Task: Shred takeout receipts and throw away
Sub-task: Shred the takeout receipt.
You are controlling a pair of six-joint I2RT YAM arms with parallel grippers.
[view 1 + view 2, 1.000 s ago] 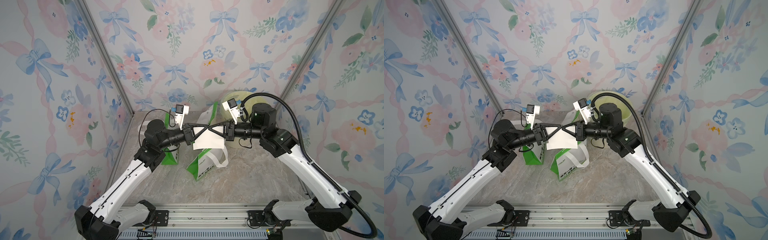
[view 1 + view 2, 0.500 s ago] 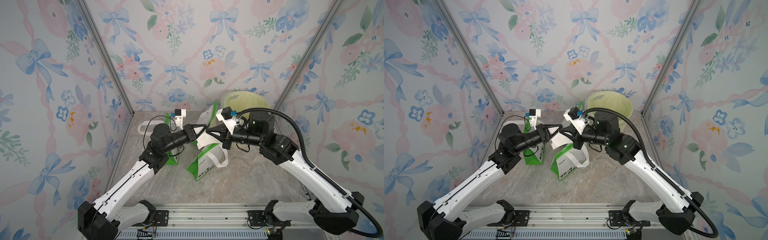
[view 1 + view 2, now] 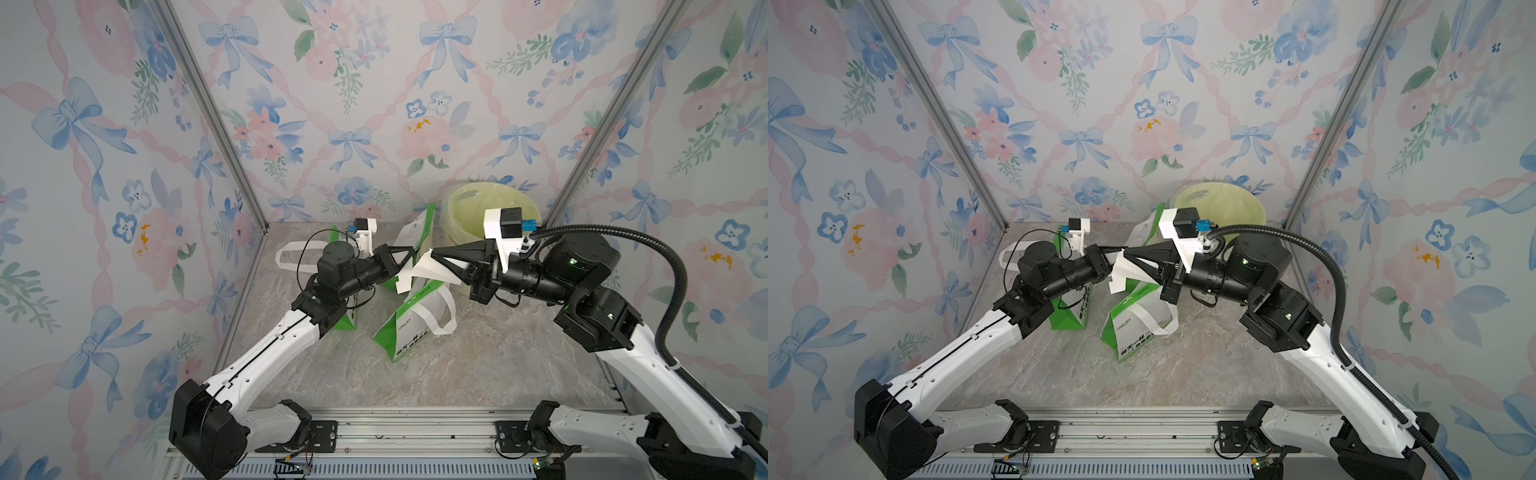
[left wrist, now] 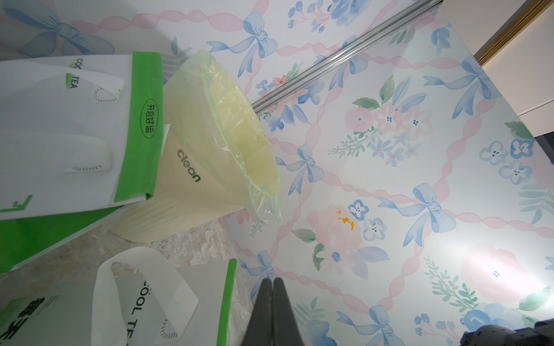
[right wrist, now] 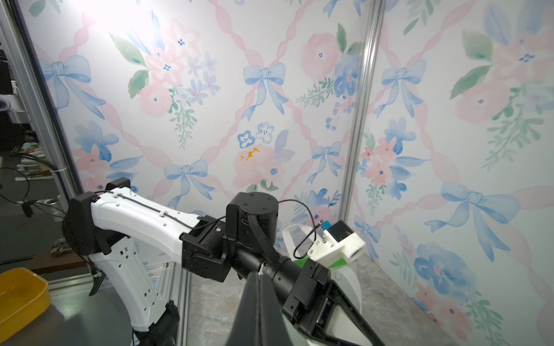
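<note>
Midair, the left gripper [image 3: 409, 252] and right gripper [image 3: 434, 252] are drawn apart, each pinched shut on its own torn piece of the white receipt [image 3: 417, 273], the pieces hanging down, with the bin [image 3: 459, 220] just far-right.

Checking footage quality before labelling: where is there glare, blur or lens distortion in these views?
Left wrist: glare washes the wallpaper; left claw near the lens is blurred. Right wrist: bright glare on wallpaper; right claw is a dark blur. Both top views: even light, receipt sharp, frame posts splay.
</note>
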